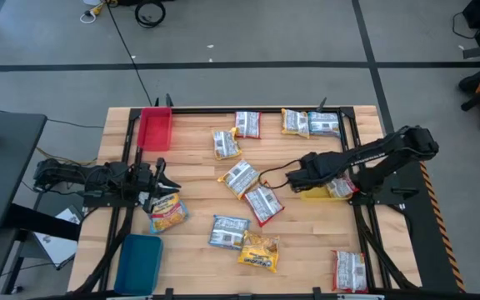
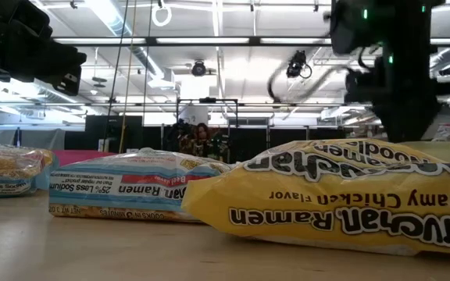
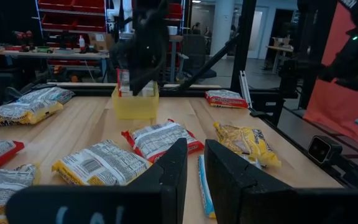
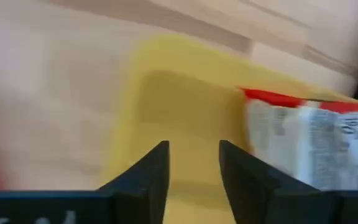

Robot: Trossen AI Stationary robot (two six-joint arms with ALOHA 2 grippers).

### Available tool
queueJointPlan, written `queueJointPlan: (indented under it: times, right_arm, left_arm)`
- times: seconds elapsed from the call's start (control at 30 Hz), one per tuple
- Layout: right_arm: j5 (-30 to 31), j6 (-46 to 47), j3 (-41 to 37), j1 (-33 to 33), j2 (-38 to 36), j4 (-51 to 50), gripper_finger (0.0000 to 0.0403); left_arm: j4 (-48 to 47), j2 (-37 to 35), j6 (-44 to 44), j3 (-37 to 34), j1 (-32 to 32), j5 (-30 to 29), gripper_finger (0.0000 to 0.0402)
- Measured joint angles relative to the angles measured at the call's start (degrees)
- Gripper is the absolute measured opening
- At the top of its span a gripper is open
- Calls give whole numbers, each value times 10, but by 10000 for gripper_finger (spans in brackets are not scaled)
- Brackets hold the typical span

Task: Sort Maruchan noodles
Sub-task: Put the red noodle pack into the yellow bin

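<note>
Several Maruchan noodle packets lie flat on the wooden table (image 1: 198,162), among them a red-edged one (image 1: 263,204), a blue-edged one (image 1: 228,231) and a yellow one (image 1: 258,252). Another red-edged packet (image 4: 309,149) lies in the yellow tray (image 4: 166,93) at the table's right. My right gripper (image 4: 194,168) hangs open over that tray (image 1: 315,193), pointing steeply down, with nothing between its fingers. My left gripper (image 3: 196,168) waits level at the table's left edge, its fingers a narrow gap apart and empty, beside a yellow packet (image 1: 167,212).
A red tray (image 1: 155,129) stands at the far left and a blue tray (image 1: 138,262) at the near left. More packets lie along the far edge (image 1: 294,122) and at the near right corner (image 1: 350,271). Bare wood shows between the middle packets and the left arm.
</note>
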Motion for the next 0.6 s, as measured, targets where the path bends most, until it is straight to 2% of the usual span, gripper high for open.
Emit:
queueJointPlan:
  times: [0.13, 0.27, 0.43, 0.6]
  right_arm:
    - [-33, 17, -54, -24, 0, 10, 75]
    - [-29, 58, -89, -27, 0, -11, 11]
    - [-13, 78, -95, -12, 14, -26, 14]
    - [-14, 73, -91, 5, 65, -30, 7]
  left_arm:
    - [0, 0, 0, 0, 0, 0, 62]
    - [0, 0, 0, 0, 0, 0, 62]
    - [0, 0, 0, 0, 0, 0, 62]
    - [0, 0, 0, 0, 0, 0, 62]
